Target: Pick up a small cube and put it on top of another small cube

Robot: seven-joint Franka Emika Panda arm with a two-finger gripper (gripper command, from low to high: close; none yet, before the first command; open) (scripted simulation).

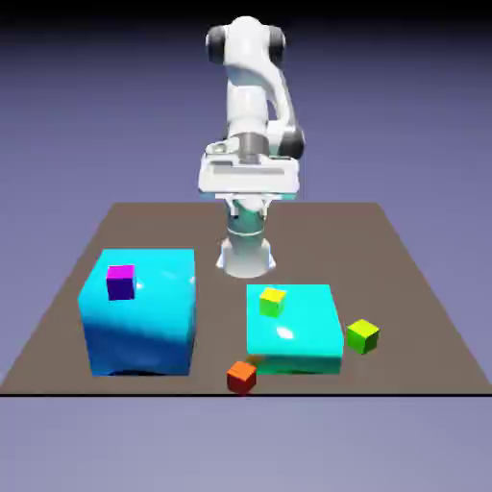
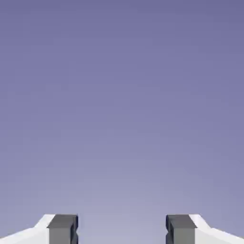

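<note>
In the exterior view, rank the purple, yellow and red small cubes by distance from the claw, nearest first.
Claw hangs open, high at the table's far side.
1. Purple cube, atop the tall cyan block, view's left.
2. Yellow cube, on the low cyan block.
3. Red cube, front edge.

tall block [image 1: 139,312] sitting at exterior view's left, small cube [image 1: 121,282] on it | low block [image 1: 294,330] sitting right, cube [image 1: 273,301] on it | two cubes [image 1: 241,377] lying on table [image 1: 404,269] beside it

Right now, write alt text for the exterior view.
A white robot arm stands folded at a brown table's far edge. Before it: a purple cube on a tall cyan block, a yellow cube on a low one, green and red cubes on the table.
</note>
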